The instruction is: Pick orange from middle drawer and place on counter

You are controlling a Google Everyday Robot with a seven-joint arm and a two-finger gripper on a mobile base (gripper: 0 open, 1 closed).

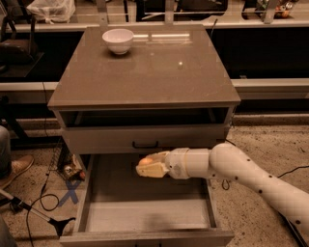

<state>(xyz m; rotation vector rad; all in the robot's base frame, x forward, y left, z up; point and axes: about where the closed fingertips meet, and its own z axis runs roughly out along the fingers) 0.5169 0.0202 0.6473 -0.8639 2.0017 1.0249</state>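
1. Nearest me, below and in front of the fingers, the middle drawer (145, 214) stands pulled well out of the cabinet. Its pale grey floor is bare under a soft shadow.
2. The gripper (150, 167) hangs over the back half of that drawer, clear of the floor, on a white arm (241, 169) that reaches in from the right and lies almost level.
3. Its 2 cream fingers (145, 171) point left and are closed snugly on the orange (146, 160). The fruit peeks out along their upper edge, so it is held in the air above the drawer and touches neither floor nor walls.
4. Left of the fingers, outside the drawer on the speckled ground, lies a blue tape cross (71, 192) with black cables (36, 210) curling near it. Further left a brown shoe (17, 166) shows at the frame's edge.
5. Just beyond and slightly above the fingers is the shut drawer front with the black curved handle (145, 144). Above that runs a dark open slot under the top slab.
6. Higher and further back spreads the counter (159, 77), glossy grey-brown, well above the fingers.
7. On its far left corner, well away from the fingers, sits 1 white bowl (118, 40), upright.
8. Beyond the counter, up and to the left of the fingers, a white plastic bag (50, 8) rests on a back ledge.
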